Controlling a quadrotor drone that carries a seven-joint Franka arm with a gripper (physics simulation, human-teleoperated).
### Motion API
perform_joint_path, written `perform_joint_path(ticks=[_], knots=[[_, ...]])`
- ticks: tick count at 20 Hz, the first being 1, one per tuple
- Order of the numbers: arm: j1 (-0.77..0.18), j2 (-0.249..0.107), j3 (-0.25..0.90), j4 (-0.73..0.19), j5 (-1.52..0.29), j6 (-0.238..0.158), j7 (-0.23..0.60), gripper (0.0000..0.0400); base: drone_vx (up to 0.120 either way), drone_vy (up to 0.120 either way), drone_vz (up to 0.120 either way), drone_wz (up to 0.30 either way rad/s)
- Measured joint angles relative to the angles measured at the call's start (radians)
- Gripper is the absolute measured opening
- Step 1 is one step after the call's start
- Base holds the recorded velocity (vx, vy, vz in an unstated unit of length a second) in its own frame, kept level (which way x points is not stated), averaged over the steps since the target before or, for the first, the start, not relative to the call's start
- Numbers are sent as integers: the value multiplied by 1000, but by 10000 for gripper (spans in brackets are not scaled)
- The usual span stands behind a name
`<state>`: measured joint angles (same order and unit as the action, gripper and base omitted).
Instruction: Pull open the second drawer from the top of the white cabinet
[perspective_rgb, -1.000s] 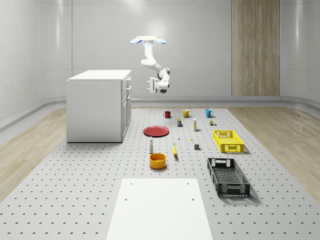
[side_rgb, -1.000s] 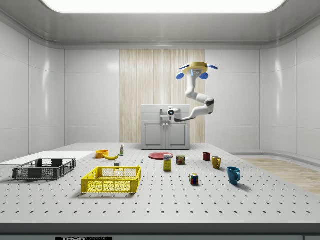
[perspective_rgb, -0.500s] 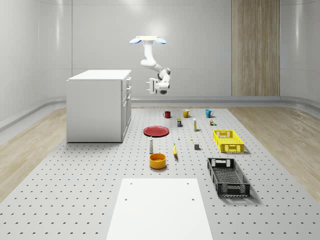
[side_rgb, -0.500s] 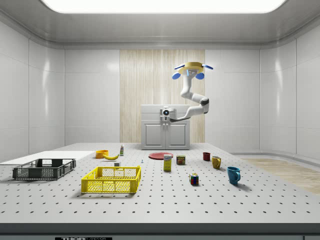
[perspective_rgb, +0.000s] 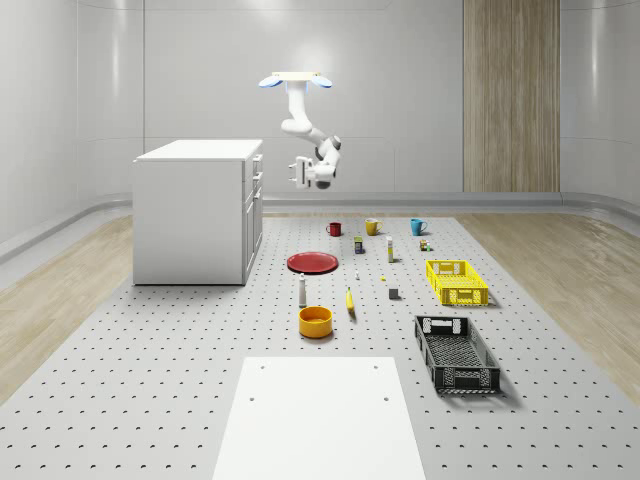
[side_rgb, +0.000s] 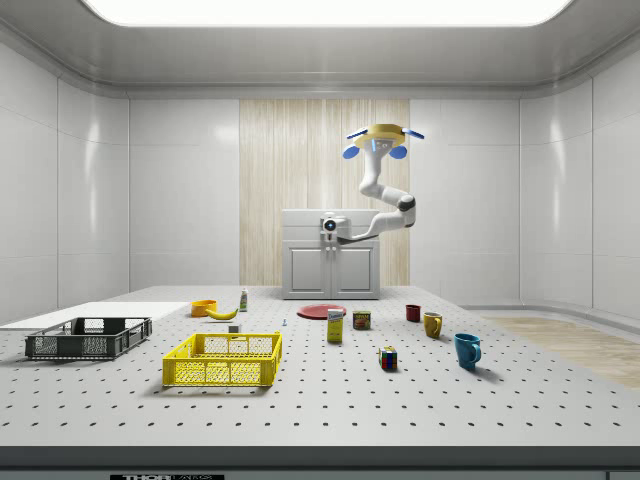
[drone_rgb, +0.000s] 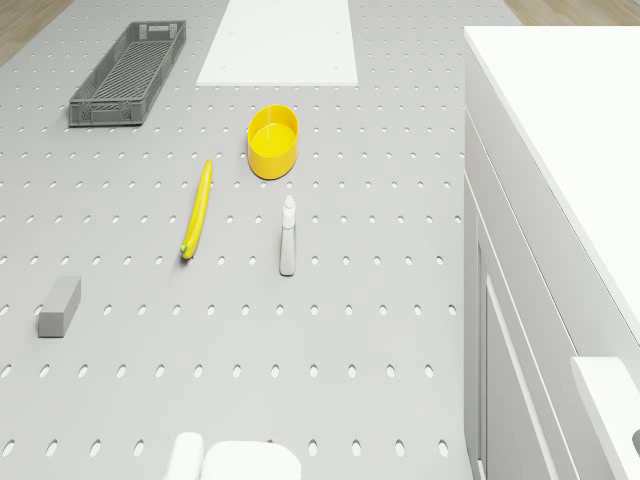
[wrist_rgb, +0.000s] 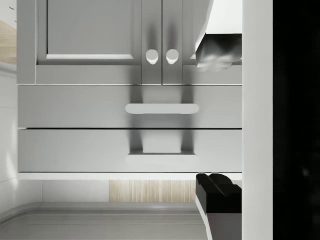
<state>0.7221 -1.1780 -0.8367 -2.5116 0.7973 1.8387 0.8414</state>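
Gripper (perspective_rgb: 297, 172) hangs in the air before the drawer face of the white cabinet (perspective_rgb: 195, 215), near it but not touching, at about the height of the upper drawers. It is released: in the wrist view its two fingers (wrist_rgb: 220, 50) stand wide apart with nothing between them. The same view looks straight at the cabinet front, where the second drawer (wrist_rgb: 75, 107) lies flush with the drawer above it, shut, its bar handle (wrist_rgb: 161, 108) untouched. The side view sets the gripper (side_rgb: 329, 225) in front of the cabinet's (side_rgb: 332, 270) upper drawers. The arm (perspective_rgb: 303, 125) bends back and upward, away from the cabinet, to the drone (perspective_rgb: 296, 80), which hovers higher than the cabinet top, out in front of the drawers and over the perforated table (perspective_rgb: 150, 380). On the table, in front of the cabinet (drone_rgb: 560, 150), lie a white bottle (drone_rgb: 288, 235), a banana (drone_rgb: 197, 208) and a yellow bowl (drone_rgb: 273, 140), with a black crate (drone_rgb: 130, 60) farther from it.
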Motion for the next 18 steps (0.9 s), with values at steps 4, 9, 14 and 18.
perform_joint_path(ticks=[4,9,14,18], knots=[[11,4,35,-28,32,45,-10,300,0,0,0,0],[29,14,83,-59,82,104,-26,300,0,0,0,0],[50,29,130,-82,134,159,-45,300,0,0,0,0],[63,43,162,-69,162,178,-37,300,0,0,0,0]])
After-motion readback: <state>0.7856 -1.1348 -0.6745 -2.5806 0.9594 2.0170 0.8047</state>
